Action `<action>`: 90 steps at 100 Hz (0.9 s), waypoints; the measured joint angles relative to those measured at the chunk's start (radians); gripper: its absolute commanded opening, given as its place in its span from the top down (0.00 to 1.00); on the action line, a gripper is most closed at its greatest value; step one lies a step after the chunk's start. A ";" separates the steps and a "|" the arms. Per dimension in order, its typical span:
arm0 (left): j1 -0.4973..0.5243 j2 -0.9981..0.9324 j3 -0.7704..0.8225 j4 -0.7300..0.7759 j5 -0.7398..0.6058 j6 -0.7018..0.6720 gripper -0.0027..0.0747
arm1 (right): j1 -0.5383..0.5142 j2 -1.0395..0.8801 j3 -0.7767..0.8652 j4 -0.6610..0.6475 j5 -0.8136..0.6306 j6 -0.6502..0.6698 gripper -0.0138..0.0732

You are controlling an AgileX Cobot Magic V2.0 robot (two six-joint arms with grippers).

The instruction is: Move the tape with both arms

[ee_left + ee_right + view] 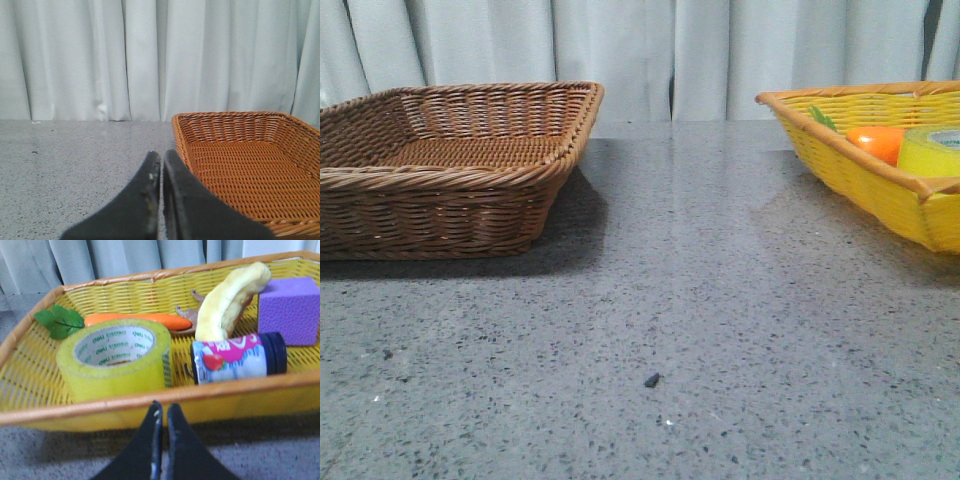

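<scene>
The tape [116,359], a wide yellow roll with a white core and green print, lies flat in the yellow basket [150,402] near its front rim. In the front view the tape [932,152] shows at the far right inside the yellow basket [860,180]. My right gripper [163,407] is shut and empty, just outside the basket's rim, a little short of the roll. Over the grey table beside the brown basket [240,170], my left gripper [162,156] is shut with nothing in it. Neither arm shows in the front view.
The yellow basket also holds an orange carrot [135,320] with green leaves [59,321], a plush banana [227,302], a purple block [290,310] and a small bottle [237,359] lying on its side. The brown basket [450,170] stands at the left. White curtains hang behind.
</scene>
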 measured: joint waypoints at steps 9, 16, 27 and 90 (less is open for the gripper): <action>0.000 0.035 -0.020 0.000 0.000 0.000 0.99 | 0.000 0.060 -0.068 0.002 0.022 0.000 0.93; 0.000 0.062 -0.034 0.000 0.002 0.000 0.99 | 0.000 0.104 -0.117 0.002 0.039 0.000 0.93; 0.000 0.096 -0.056 0.000 0.002 0.000 0.99 | 0.000 0.175 -0.199 0.002 0.083 0.000 0.92; 0.000 0.185 -0.097 0.000 -0.006 0.000 0.99 | 0.160 0.759 -0.746 0.002 0.434 -0.014 0.43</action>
